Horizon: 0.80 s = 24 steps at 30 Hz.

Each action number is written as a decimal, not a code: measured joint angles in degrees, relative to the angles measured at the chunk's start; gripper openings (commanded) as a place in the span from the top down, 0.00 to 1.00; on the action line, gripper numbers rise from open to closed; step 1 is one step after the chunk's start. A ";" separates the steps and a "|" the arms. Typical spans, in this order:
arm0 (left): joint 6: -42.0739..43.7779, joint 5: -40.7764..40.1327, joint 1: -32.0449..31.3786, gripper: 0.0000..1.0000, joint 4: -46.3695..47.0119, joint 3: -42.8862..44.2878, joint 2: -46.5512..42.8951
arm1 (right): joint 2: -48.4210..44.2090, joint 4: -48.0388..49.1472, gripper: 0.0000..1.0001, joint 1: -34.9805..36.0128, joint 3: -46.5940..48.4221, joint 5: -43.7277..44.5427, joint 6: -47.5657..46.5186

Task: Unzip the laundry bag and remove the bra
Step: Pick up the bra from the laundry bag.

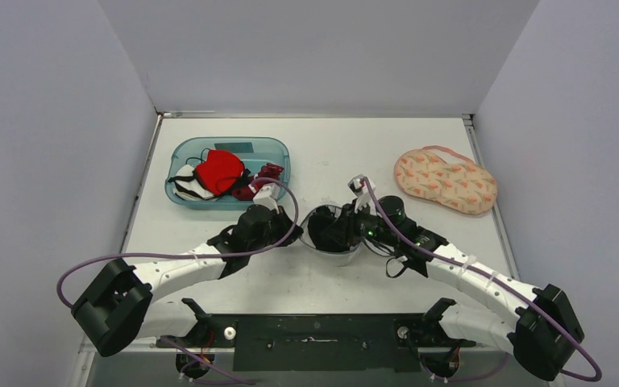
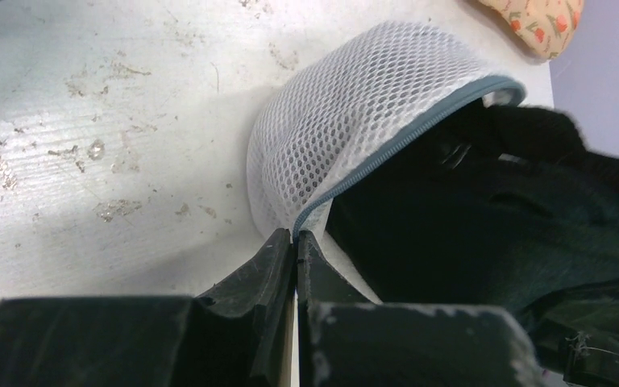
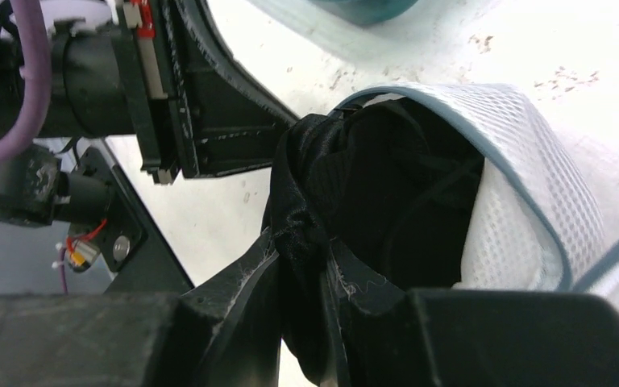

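The black bra [image 3: 387, 201] bulges from the unzipped mesh laundry bag [image 2: 355, 105]. A bunched fold of it is pinched between the nearly closed jaws of the right gripper [image 3: 302, 274]. The left gripper [image 2: 296, 242], fully closed, clamps the bag's zipper edge [image 2: 403, 137] at its fingertips. That small pinch could slip, a strap could snag the zipper, or the bag could pull free and drag along.
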 measured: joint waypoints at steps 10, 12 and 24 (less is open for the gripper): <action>-0.15 -0.09 0.00 1.00 -0.13 3.13 1.86 | -0.79 0.81 0.95 -3.76 0.44 -11.34 2.34; -0.24 -0.13 0.00 1.00 -0.15 3.15 2.08 | -1.60 1.99 0.95 -4.98 0.44 -12.79 3.96; -1.03 -1.46 -0.02 1.00 0.13 3.15 0.09 | -8.28 8.57 0.95 -13.20 -1.14 -14.05 11.54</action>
